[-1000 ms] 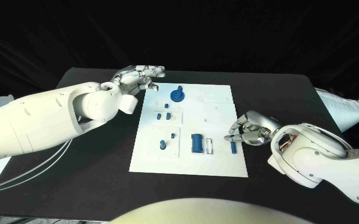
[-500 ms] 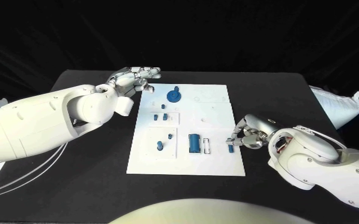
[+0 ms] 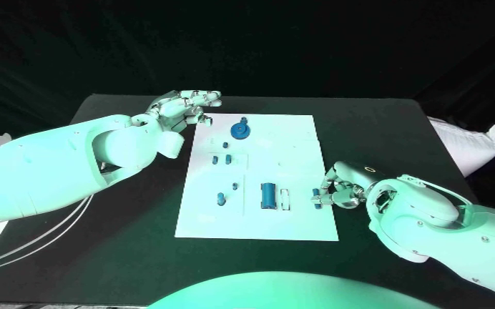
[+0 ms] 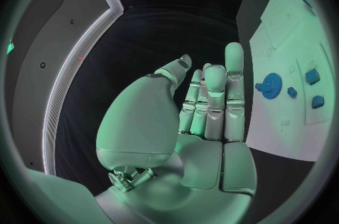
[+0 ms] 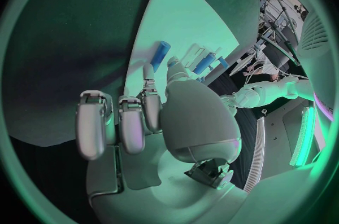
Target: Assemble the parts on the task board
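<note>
The white task board (image 3: pixel 299 134) lies mid-table, with a blue gear (image 3: pixel 240 131) near its far end, a blue cylinder (image 3: pixel 269 195) near its front, and several small blue pieces between them. A short blue peg (image 3: pixel 317 198) lies flat by the board's right edge. My right hand (image 3: pixel 345 184) sits beside it with curled fingers. In the right wrist view one fingertip (image 5: pixel 148 73) and the thumb meet the peg's (image 5: pixel 160 55) near end; a pinch cannot be told. My left hand (image 3: pixel 188 106) hovers off the board's far left corner, fingers straight, holding nothing (image 4: pixel 212 100).
A small white piece (image 3: pixel 287 198) lies between the cylinder and the peg. The left wrist view shows the gear (image 4: pixel 270 87) and small blue pieces (image 4: pixel 312 75) on the board (image 4: pixel 290 26). Black table (image 3: pixel 382 130) surrounds the board.
The whole picture has shifted a little. The right hand's fingers have stayed at the blue peg, and the left hand has stayed at the board's far left corner.
</note>
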